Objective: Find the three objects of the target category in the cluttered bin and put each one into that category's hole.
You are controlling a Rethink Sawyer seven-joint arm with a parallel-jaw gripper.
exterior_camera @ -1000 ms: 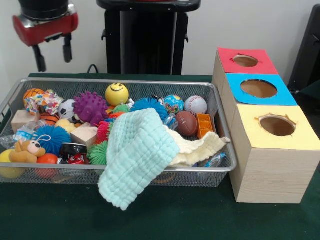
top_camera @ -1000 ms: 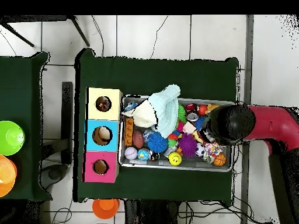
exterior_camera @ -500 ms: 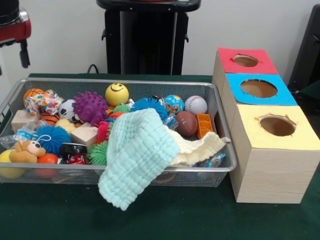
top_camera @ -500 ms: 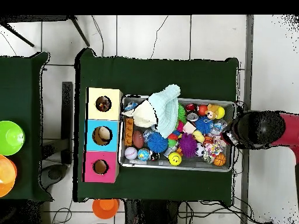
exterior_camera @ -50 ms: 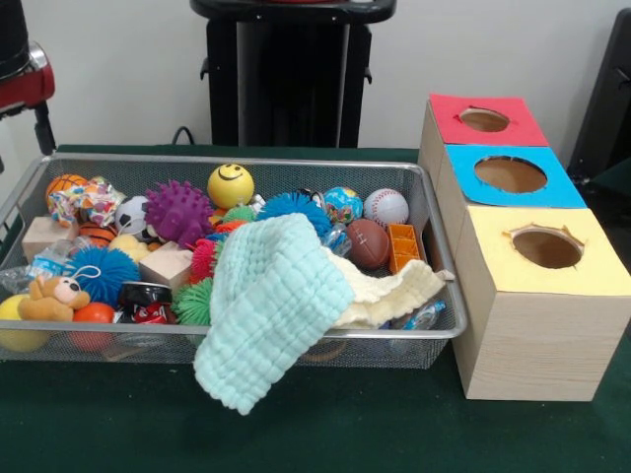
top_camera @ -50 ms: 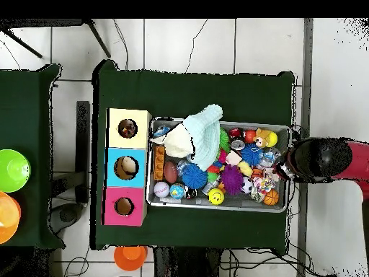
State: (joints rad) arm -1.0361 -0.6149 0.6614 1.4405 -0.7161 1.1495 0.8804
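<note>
Overhead view shows a table (top_camera @ -50 ms: 194, 90) covered in dark green cloth, standing on a pale tiled floor (top_camera @ -50 ms: 180, 43) with cables trailing across it. A second green table (top_camera @ -50 ms: 29, 159) off to one side carries a green bowl (top_camera @ -50 ms: 13, 170), and an orange bowl (top_camera @ -50 ms: 130, 256) sits on the floor beside the main table. In the front view a plain white wall (exterior_camera @ -50 ms: 473, 49) lies behind.

A wire bin (exterior_camera @ -50 ms: 296, 164) rests on the green cloth, packed with small toys: a yellow smiley ball (exterior_camera @ -50 ms: 231, 185), a purple spiky ball (exterior_camera @ -50 ms: 179, 211), a baseball (exterior_camera @ -50 ms: 385, 207), a brown football (exterior_camera @ -50 ms: 368, 243), a blue fuzzy ball (exterior_camera @ -50 ms: 103, 273) and a little teddy (exterior_camera @ -50 ms: 49, 297). A mint towel (exterior_camera @ -50 ms: 266, 315) drapes over the bin's near rim.

Just beside the bin stand three wooden boxes with round holes: red box (exterior_camera @ -50 ms: 485, 119), blue box (exterior_camera @ -50 ms: 511, 175), yellow box (exterior_camera @ -50 ms: 544, 251).

The gripper (exterior_camera @ -50 ms: 25, 94) hangs at the picture's edge, beyond the bin's end; it is open.
</note>
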